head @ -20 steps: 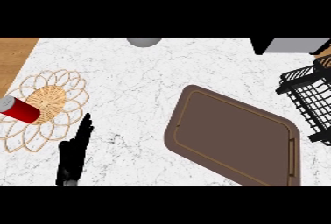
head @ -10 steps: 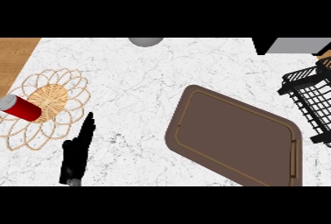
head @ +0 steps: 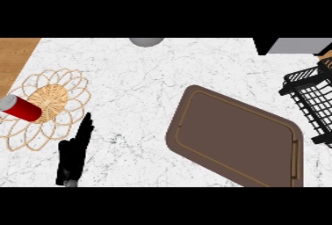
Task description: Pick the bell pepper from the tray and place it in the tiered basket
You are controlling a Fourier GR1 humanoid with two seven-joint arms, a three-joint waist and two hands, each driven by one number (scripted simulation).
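One hand shows: the black left hand point(head: 73, 151), low at the view's left, fingers straight and together, pointing up-view, grasping nothing, i.e. released and resting at the white marble counter point(head: 142, 83); vs a second ago it has barely shifted, no reach begun; right hand not in view.

Just beside the fingertips, up-left, lies the round woven wicker mat point(head: 55, 99) w/ a red cylinder can with a grey top standing upright on the mat's left part; both unchanged.

Well apart to the right sits the dark brown rounded-rectangle tray point(head: 236, 140), set at an angle, same spot as before; no bell pepper shows on it now, nor in the earlier pics. Past the tray's right end the black wire tiered basket point(head: 311, 99) is cut by the view's right edge; its inside is mostly out of frame, so can't tell whether the pepper sits in there.

Along the top edge: a grey round object point(head: 147, 41) and a grey box point(head: 299, 45).

Judgement: almost nothing has changed, the hand is idle and the pepper is nowhere visible; so either the placing is already done, or the pepper lies out of frame; the pics don't settle which.
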